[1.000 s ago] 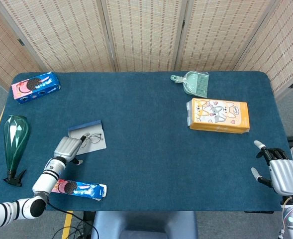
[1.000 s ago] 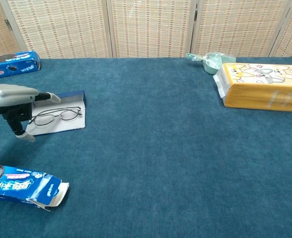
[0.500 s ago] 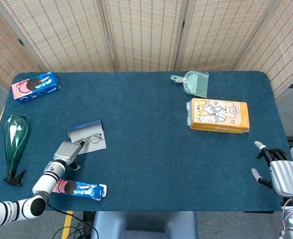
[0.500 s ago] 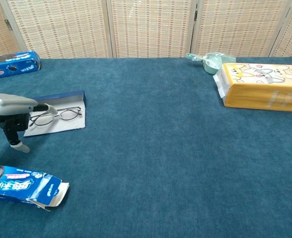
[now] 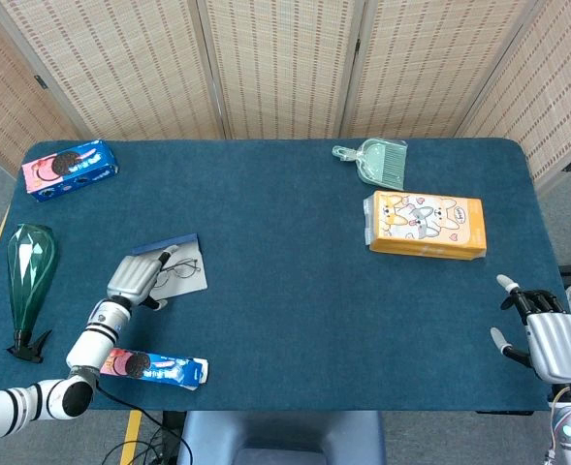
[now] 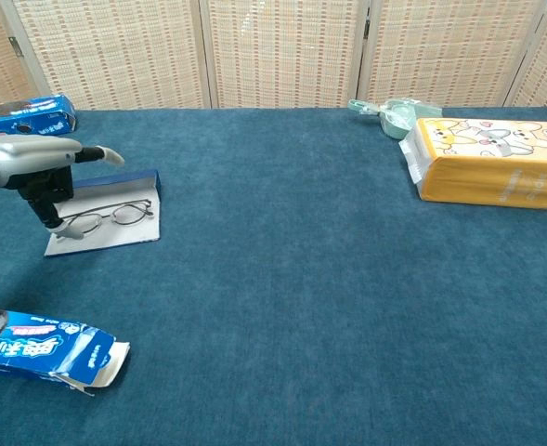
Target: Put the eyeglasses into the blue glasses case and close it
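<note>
The blue glasses case lies open at the table's left, its white inside facing up and its blue lid standing at the back. The thin-framed eyeglasses rest folded on the white inside. My left hand hovers over the case's left end with its fingers stretched out; its thumb points down beside the left lens and it holds nothing. My right hand sits at the table's front right edge, fingers apart and empty; the chest view does not show it.
A torn blue cookie pack lies in front of the case. A green bottle is at the left edge and a blue cookie box at the back left. An orange tissue pack and a green dustpan are at the right.
My left hand drew back toward the front of the table, then rose and moved forward over the case's left end. The eyeglasses, the case and my right hand have stayed put.
</note>
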Robot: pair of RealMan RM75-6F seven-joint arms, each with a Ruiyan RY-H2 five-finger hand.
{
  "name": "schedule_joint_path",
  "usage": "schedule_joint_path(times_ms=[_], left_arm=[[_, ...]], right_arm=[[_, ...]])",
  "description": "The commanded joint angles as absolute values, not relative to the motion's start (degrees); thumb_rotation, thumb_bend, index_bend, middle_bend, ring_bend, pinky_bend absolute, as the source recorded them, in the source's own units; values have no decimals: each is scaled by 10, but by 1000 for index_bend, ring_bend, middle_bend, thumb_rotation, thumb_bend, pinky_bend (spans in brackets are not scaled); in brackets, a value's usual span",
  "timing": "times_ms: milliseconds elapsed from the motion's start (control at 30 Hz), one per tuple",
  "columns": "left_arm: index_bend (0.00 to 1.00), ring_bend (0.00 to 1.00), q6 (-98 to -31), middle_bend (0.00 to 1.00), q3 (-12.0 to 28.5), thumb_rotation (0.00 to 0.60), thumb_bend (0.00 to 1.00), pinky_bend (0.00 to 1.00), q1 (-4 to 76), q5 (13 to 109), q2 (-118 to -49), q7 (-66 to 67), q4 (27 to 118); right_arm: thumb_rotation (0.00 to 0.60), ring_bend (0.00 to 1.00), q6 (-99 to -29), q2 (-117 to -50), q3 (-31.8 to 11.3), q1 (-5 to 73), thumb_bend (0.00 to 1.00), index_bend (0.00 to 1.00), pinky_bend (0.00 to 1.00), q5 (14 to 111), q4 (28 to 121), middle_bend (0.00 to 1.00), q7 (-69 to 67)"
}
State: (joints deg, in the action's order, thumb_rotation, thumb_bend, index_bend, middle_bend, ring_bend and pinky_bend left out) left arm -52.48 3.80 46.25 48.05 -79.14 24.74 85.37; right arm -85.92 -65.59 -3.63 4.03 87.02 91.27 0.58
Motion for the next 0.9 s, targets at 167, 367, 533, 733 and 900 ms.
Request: schedule_joint_path(times_ms=[167,367,533,733,900], left_arm=[[62,980,-511,1000,67,600,225,1000,476,487,-869,233,746],[62,980,-493,1000,80,600,225,1000,491,465,-905,250,689],[65,980,-492,1000,87,600,225,1000,500,454,-926,274,646],[68,980,-483,1000,93,600,225,1000,506,444,-941,291,609],[73,980,-475,1000,99,600,225,1000,510,442,-953,294,583]], right_arm=[[600,321,-862,-655,-36,37,301,119,222,867,911,431,4],[600,321,-864,-654,-36,34,300,119,222,864,912,431,4],[600,321,-862,-654,-36,33,301,119,222,862,911,431,4],[600,321,-860,-655,-36,34,301,119,222,861,909,431,4],[600,321,-860,-656,-36,34,301,119,222,861,908,431,3]])
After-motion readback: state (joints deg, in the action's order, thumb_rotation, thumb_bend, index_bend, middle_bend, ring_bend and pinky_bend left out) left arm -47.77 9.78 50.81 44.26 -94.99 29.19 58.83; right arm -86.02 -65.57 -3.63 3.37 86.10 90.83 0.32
